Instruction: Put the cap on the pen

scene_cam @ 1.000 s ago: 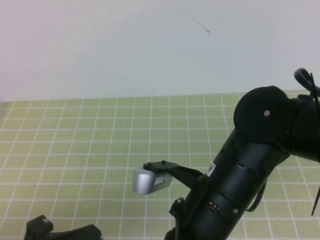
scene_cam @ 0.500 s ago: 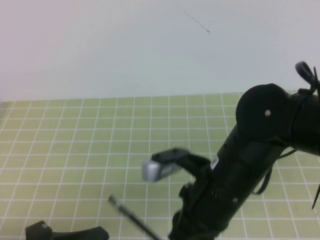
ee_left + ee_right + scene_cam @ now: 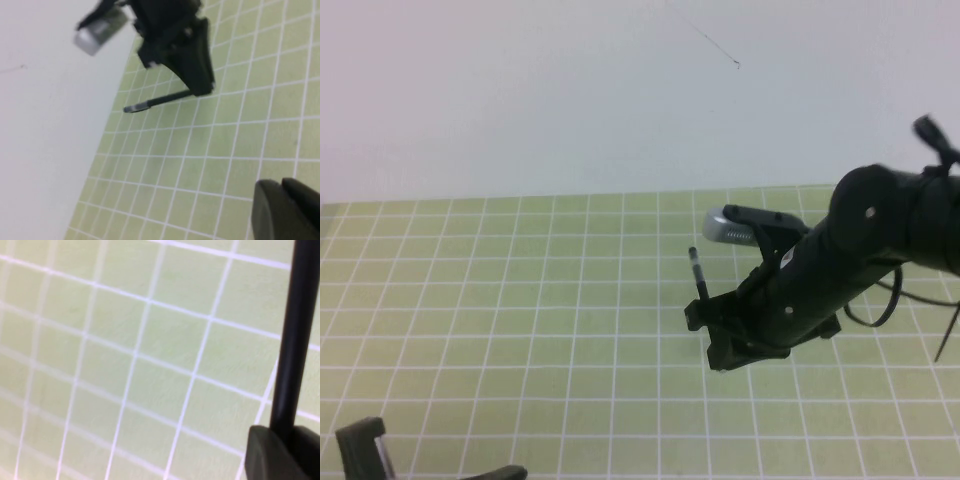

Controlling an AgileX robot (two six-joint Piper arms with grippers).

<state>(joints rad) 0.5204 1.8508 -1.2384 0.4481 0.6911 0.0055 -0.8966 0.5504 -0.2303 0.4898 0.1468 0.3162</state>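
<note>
My right gripper is raised over the middle right of the green grid mat and shut on the thin black pen. The pen lies nearly level in the jaws, its thicker end toward the back. In the left wrist view the pen juts sideways from the right gripper. The right wrist view shows the pen's shaft clamped in the right gripper. My left gripper is high at the front left corner. Its fingers stand pressed together. The cap shows on the pen's far end.
The green grid mat covers the table up to a plain white wall. The right arm's silver wrist camera sits above the gripper.
The right arm has lowered and swung back and right, bringing the pen from the front edge to lie nearly level over the mat. The left gripper has shifted left in view.
</note>
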